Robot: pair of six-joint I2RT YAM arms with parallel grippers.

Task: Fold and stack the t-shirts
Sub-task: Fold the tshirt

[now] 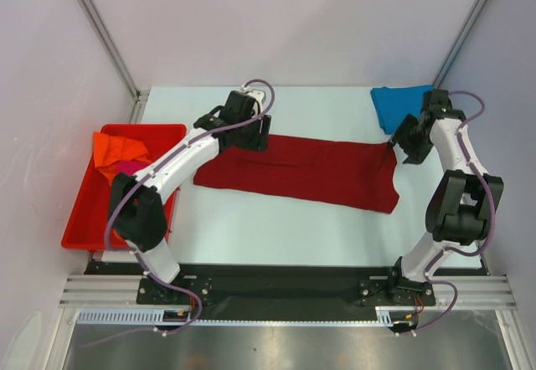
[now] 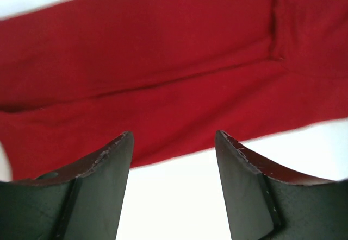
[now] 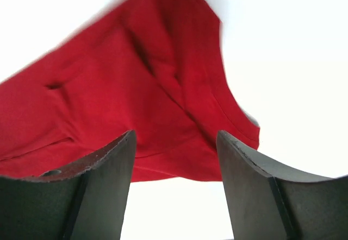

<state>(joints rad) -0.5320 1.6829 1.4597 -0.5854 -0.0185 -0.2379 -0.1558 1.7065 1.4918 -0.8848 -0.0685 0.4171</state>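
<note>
A dark red t-shirt (image 1: 301, 172) lies flat as a long folded strip across the middle of the table. My left gripper (image 1: 251, 138) hovers at its far left edge, and in the left wrist view the left gripper (image 2: 174, 142) is open over bare table, with the dark red t-shirt (image 2: 163, 82) just ahead. My right gripper (image 1: 393, 146) is at the strip's right end; the right gripper (image 3: 175, 142) is open and empty, and the dark red t-shirt (image 3: 136, 88) lies rumpled before it. A bright blue t-shirt (image 1: 395, 106) lies at the back right. An orange t-shirt (image 1: 119, 147) and some magenta-pink cloth (image 1: 127, 167) sit in the bin.
A red plastic bin (image 1: 84, 211) stands at the table's left edge beside the left arm. White table (image 1: 285, 236) shows in front of the red strip. Metal frame posts rise at the back corners.
</note>
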